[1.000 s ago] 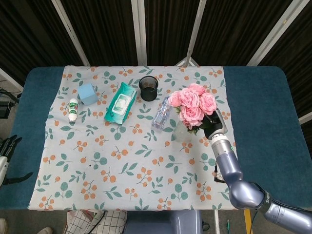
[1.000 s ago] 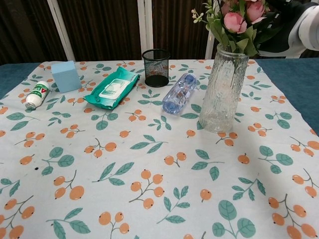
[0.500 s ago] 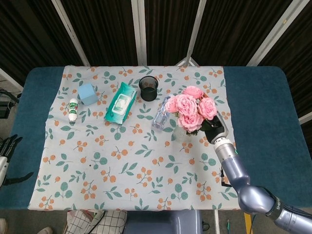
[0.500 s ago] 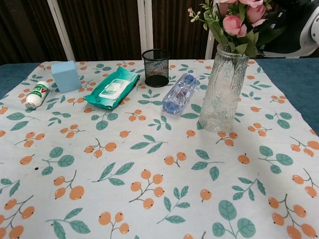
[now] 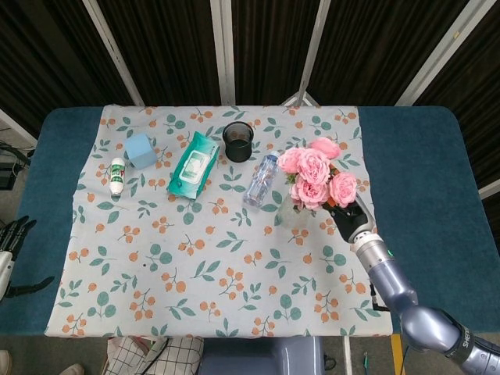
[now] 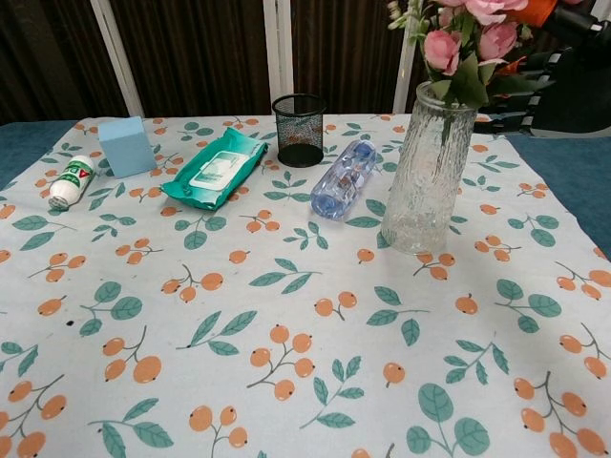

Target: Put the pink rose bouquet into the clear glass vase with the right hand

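Dark slatted panels back a blue table (image 5: pixel 414 148) spread with a cloth (image 5: pixel 211 250) printed in orange berries and green leaves. With the clear glass vase (image 6: pixel 427 172) as my landmark: it stands upright on the cloth, and the pink rose bouquet (image 5: pixel 316 176) sits in its mouth, blooms and leaves fanned above the rim. In the chest view green stems show through the upper part of the glass; how far down they reach I cannot tell.

My right hand (image 5: pixel 349 212) is just to the right of the vase at the height of the leaves, its dark fingers (image 6: pixel 563 81) close against the foliage. They have let go of the stems, so it holds nothing.

Just left of the vase lies a clear plastic bottle (image 6: pixel 344 179) on its side, near but not touching. Behind and left of the vase stands a black mesh pen cup (image 6: pixel 299 130), upright. Further left lies a green pack of wet wipes (image 6: pixel 214 169), flat on the cloth, then a light blue box (image 6: pixel 126 146), and beyond it a small white bottle (image 6: pixel 71 182) on its side, well apart from the vase.

My left hand (image 5: pixel 9 238) hangs off the table's far left edge, fingers apart, holding nothing.
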